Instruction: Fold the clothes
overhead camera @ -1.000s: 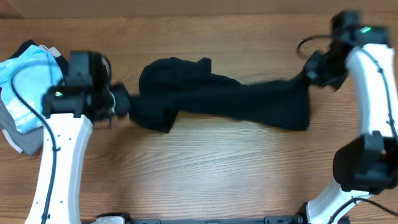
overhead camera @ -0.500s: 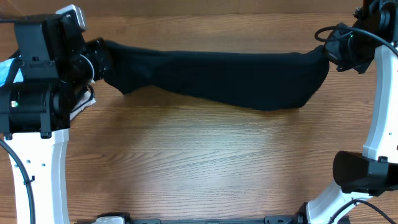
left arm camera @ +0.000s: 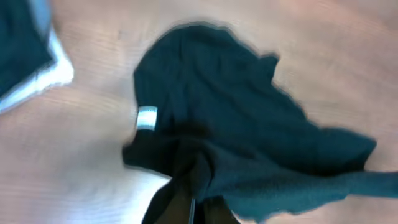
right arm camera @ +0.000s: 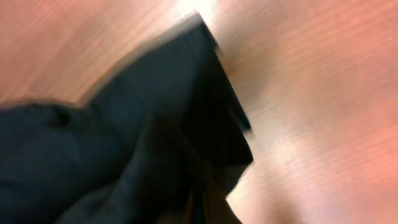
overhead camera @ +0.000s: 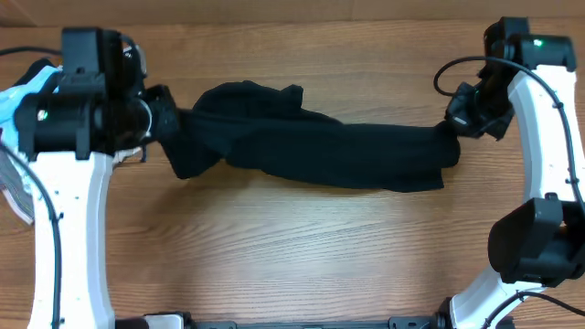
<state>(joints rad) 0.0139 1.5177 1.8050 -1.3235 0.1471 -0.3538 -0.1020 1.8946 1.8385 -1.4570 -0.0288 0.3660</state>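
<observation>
One wooden table fills the overhead view. Across its far half a black garment spans from side to side, rumpled and bunched toward the left, flatter toward the right. The left gripper is closed on the garment's left end; in the left wrist view the cloth gathers into a pinch at its fingers. The right gripper seems clamped on the right end, though its wrist view is blurred and the fingers are lost in dark fabric. A pile of light blue and grey clothes sits at the table's left edge. A small white label shows on the garment.
</observation>
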